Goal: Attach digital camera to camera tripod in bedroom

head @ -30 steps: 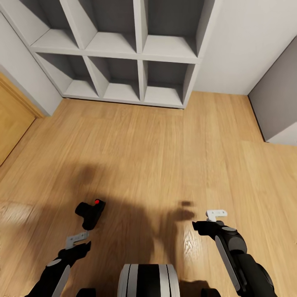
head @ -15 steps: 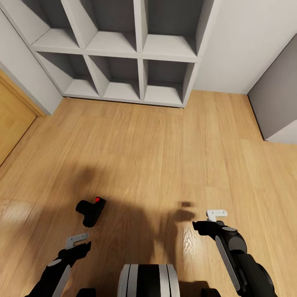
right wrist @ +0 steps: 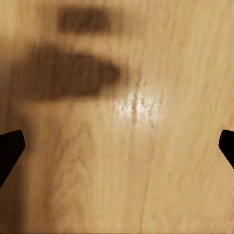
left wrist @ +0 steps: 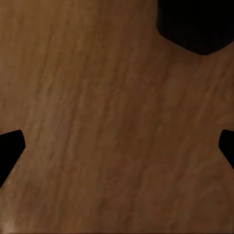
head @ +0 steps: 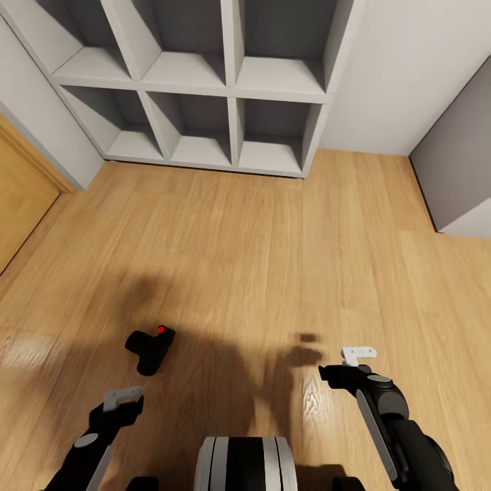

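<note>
Wood floor (head: 273,259) everywhere, with the digital camera (head: 150,348) lying on it at near left, red button up. Left gripper (head: 123,397) hovers just nearer than it, not touching, fingers spread wide and holding nothing. Right gripper (head: 357,354) is well off to the right, also wide open, empty. Grey cubby shelf (head: 204,88) against the far wall.

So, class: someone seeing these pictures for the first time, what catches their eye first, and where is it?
Probably the digital camera, black with a red button, lying on the wood floor just ahead of the left gripper. Next, the grey cubby shelf against the far wall, its compartments bare. The right gripper hovers over bare floor.
</note>
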### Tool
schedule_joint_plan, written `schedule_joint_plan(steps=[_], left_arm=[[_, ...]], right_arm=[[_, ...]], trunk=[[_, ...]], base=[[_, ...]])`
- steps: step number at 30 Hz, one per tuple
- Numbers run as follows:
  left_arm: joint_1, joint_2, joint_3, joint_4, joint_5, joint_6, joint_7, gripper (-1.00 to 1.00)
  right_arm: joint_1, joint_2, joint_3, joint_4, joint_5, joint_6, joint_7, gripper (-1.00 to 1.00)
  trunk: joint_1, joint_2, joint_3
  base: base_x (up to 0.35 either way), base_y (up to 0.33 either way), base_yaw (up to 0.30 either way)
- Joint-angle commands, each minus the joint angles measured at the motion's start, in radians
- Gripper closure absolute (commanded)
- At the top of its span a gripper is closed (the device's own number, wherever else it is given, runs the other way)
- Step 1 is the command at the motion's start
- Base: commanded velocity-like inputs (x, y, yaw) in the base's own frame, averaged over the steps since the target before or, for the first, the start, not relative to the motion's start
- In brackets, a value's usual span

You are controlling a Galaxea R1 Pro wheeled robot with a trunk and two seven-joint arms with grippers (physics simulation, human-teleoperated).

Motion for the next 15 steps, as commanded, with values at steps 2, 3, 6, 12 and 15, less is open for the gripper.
schedule_joint_plan(steps=[2, 3, 6, 12, 15], left_arm=[[0.0, 0.002, -0.001, 0.001, -0.022, -0.02, 0.002, -1.0], [0.0, 0.003, -0.001, 0.003, -0.03, -0.025, 0.001, -1.0], [-0.001, 0.004, -0.002, 0.008, -0.07, -0.043, -0.011, -1.0], [-0.031, 0.004, -0.002, 0.017, -0.091, -0.046, -0.107, -1.0], [-0.054, 0.004, -0.002, 0.032, -0.095, -0.047, -0.158, -1.0]], right_arm=[[0.0, -0.002, 0.001, -0.001, -0.003, 0.004, -0.006, -1.0], [0.0, -0.002, 0.0, -0.001, -0.003, 0.004, -0.006, -1.0], [0.0, -0.002, -0.013, -0.001, -0.003, 0.005, -0.007, -1.0], [0.0, -0.002, -0.019, -0.001, -0.003, 0.006, -0.007, -1.0], [0.0, -0.002, -0.02, -0.001, -0.003, 0.007, -0.007, -1.0]], trunk=[[0.0, 0.0, -0.001], [0.0, 0.0, -0.001], [0.0, 0.0, -0.001], [0.0, 0.0, -0.001], [0.0, 0.0, -0.001]], base=[[0.0, 0.0, 0.0], [0.0, 0.0, 0.0], [0.0, 0.0, 0.0], [0.0, 0.0, 0.0], [0.0, 0.0, 0.0]])
